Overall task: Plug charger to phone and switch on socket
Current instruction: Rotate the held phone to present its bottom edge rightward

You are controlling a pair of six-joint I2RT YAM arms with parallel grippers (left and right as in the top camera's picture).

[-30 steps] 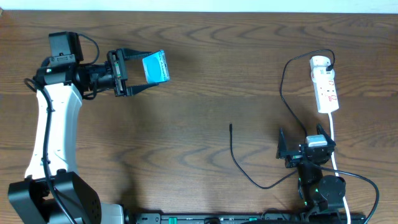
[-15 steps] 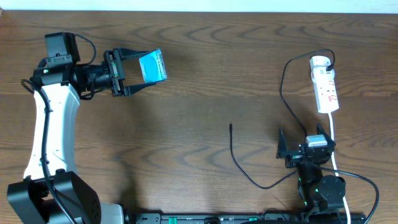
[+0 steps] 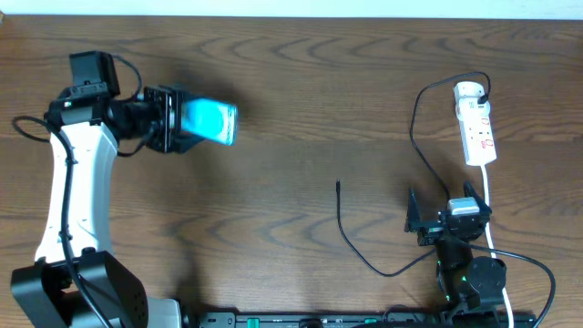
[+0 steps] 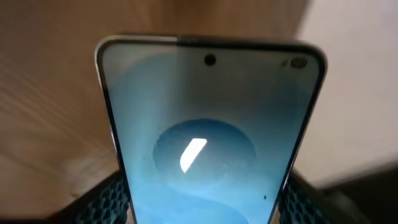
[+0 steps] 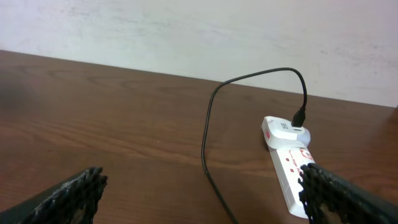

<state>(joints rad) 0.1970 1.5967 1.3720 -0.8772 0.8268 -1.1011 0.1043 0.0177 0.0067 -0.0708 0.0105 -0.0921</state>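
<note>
My left gripper (image 3: 187, 121) is shut on the phone (image 3: 211, 121) and holds it above the table at the far left, with the cyan screen facing up and blurred. In the left wrist view the phone (image 4: 208, 137) fills the frame between my fingers (image 4: 106, 202). The charger cable (image 3: 344, 232) lies on the table mid-right, and its connector tip (image 3: 338, 185) is free. Its plug (image 3: 483, 87) sits in the far end of the white socket strip (image 3: 476, 123). My right gripper (image 3: 442, 199) is open and empty, near the front, short of the strip (image 5: 289, 165) and above the cable (image 5: 208, 124).
The strip's thick white cord (image 3: 489, 205) runs toward the front past my right gripper. A pale wall (image 5: 186, 31) stands behind the table's far edge. Dark wood table (image 3: 291, 109) lies between the two arms.
My left wrist has rolled, turning the phone from tilted to screen-up, with a slight shift left. The right arm, cable and strip have not moved.
</note>
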